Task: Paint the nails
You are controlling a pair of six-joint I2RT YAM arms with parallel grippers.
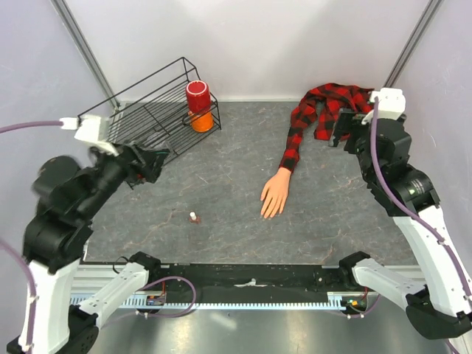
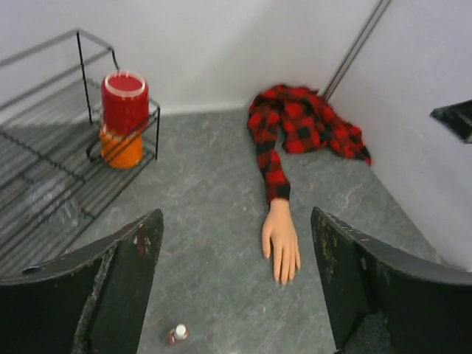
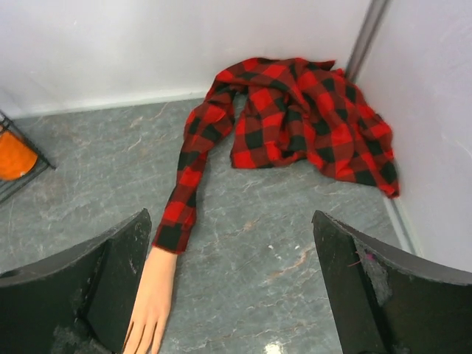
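A pale mannequin hand (image 1: 274,198) lies flat on the grey table, coming out of a red-and-black plaid sleeve (image 1: 293,147). Its nails (image 2: 282,279) are tiny at the fingertips, which point toward the near edge. A small white-capped polish bottle (image 1: 194,217) stands left of the hand, also seen low in the left wrist view (image 2: 178,334). My left gripper (image 1: 153,162) hovers open at the far left, well away from both. Near the bunched shirt at the back right, my right gripper (image 1: 341,133) is open and empty. The wrist and hand (image 3: 151,302) show beside its left finger.
A black wire rack (image 1: 147,118) stands at the back left, holding a red cup (image 1: 198,96) stacked on an orange cup (image 1: 201,120). The rest of the plaid shirt (image 1: 335,103) is heaped in the back right corner. White walls close in the table.
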